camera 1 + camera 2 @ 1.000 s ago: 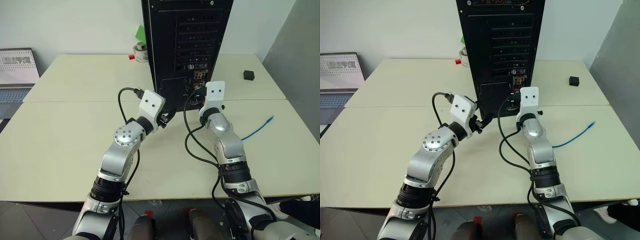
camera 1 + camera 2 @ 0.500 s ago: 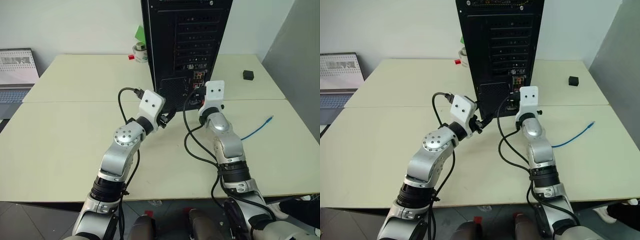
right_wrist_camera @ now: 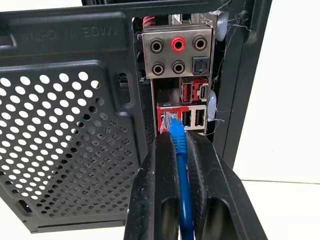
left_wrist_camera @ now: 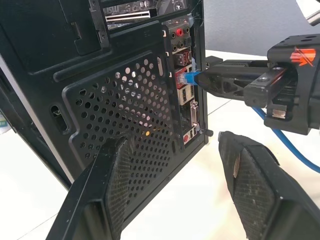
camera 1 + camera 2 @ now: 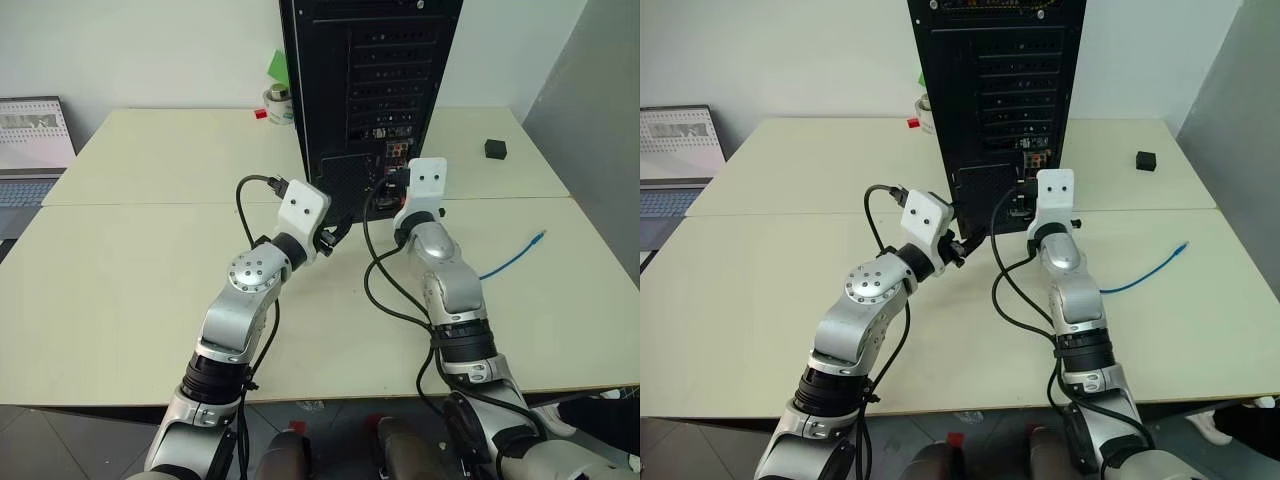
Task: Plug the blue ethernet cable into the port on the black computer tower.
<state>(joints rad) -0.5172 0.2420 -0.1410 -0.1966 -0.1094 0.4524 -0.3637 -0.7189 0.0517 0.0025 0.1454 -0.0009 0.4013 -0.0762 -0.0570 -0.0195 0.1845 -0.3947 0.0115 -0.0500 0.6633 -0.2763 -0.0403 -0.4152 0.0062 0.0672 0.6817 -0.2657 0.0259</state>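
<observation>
The black computer tower (image 5: pixel 370 90) stands upright at the back middle of the table, rear panel toward me. My right gripper (image 3: pixel 179 137) is shut on the blue ethernet cable (image 3: pixel 181 165) just behind its clear plug (image 3: pixel 171 121). The plug's tip sits at the mouth of the port (image 3: pixel 165 116), a red-rimmed socket under the audio jacks; how deep it sits I cannot tell. The rest of the cable (image 5: pixel 510 262) trails over the table to the right. My left gripper (image 4: pixel 175 142) is open and holds nothing, close in front of the tower's mesh vent (image 4: pixel 125 110).
A laptop (image 5: pixel 35 135) lies at the far left. A small black cube (image 5: pixel 496 149) sits at the back right. A jar (image 5: pixel 277 100) and a green item stand behind the tower's left side. Black robot cables (image 5: pixel 385 290) loop over the table between my arms.
</observation>
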